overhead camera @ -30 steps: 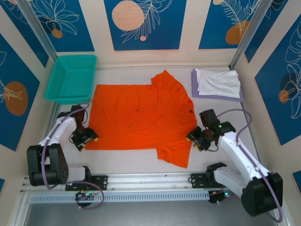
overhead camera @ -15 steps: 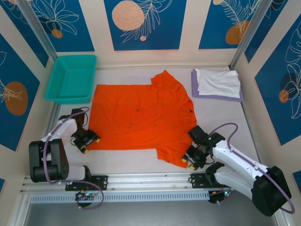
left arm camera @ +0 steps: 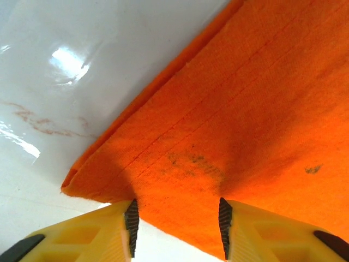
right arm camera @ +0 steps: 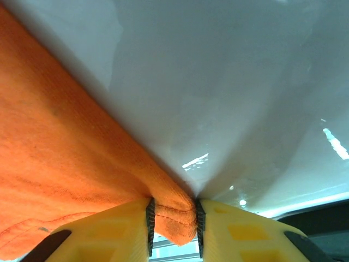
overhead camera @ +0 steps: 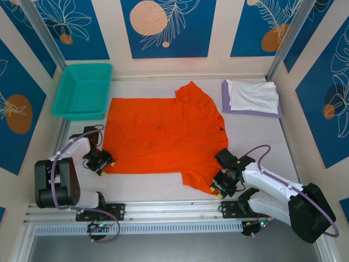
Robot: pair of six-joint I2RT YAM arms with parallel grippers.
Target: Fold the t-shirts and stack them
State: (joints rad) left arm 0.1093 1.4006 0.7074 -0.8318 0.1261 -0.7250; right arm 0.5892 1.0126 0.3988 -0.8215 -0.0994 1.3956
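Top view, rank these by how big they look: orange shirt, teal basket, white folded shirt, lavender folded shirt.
1. orange shirt, clearly largest.
2. teal basket.
3. white shirt and lavender shirt: unsure, because the white covers most of the lavender, whose edges reach just past it.

Orange shirt (overhead camera: 158, 136) covers mid-table. Basket (overhead camera: 84, 90) blocks the far-left corner, folded shirts (overhead camera: 252, 95) the far-right. Bare table (overhead camera: 262, 128) is open along the right edge and in a strip along the near edge.

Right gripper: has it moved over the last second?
Yes. The right gripper, closing on the bright orange cloth t-shirt, came toward the silver metal rail, away from the folded white cloth t-shirt.
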